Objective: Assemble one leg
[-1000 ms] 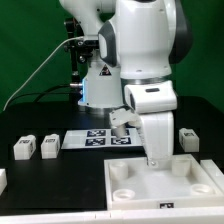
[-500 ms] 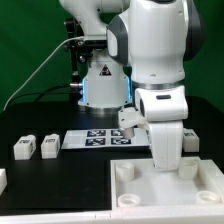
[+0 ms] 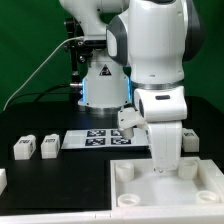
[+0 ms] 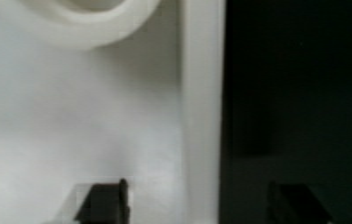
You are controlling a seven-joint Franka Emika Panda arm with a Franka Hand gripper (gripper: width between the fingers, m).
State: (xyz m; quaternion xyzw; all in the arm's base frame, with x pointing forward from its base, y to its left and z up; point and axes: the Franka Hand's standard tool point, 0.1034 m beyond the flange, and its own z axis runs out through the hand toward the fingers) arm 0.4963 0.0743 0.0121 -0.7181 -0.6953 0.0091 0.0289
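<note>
Three small white legs with tags stand on the black table in the exterior view: two at the left [image 3: 24, 148] [image 3: 48, 146] and one at the right [image 3: 188, 138], partly behind my arm. My gripper [image 3: 165, 168] is low over the back edge of the large white tabletop panel [image 3: 190, 195]. In the wrist view the gripper [image 4: 199, 190] is open and empty. One finger [image 4: 102, 200] is over the panel [image 4: 84, 120], the other [image 4: 297, 200] over the black table. A round corner socket [image 4: 84, 20] shows ahead.
The marker board [image 3: 98, 138] lies flat on the table between the left legs and my arm. The robot base [image 3: 100, 80] and cables stand at the back. Another white part [image 3: 2, 180] shows at the exterior view's left edge.
One second ago my arm was slightly further to the exterior view's left; it has moved only a little right along the panel's back edge. It has stayed still over the last half second.
</note>
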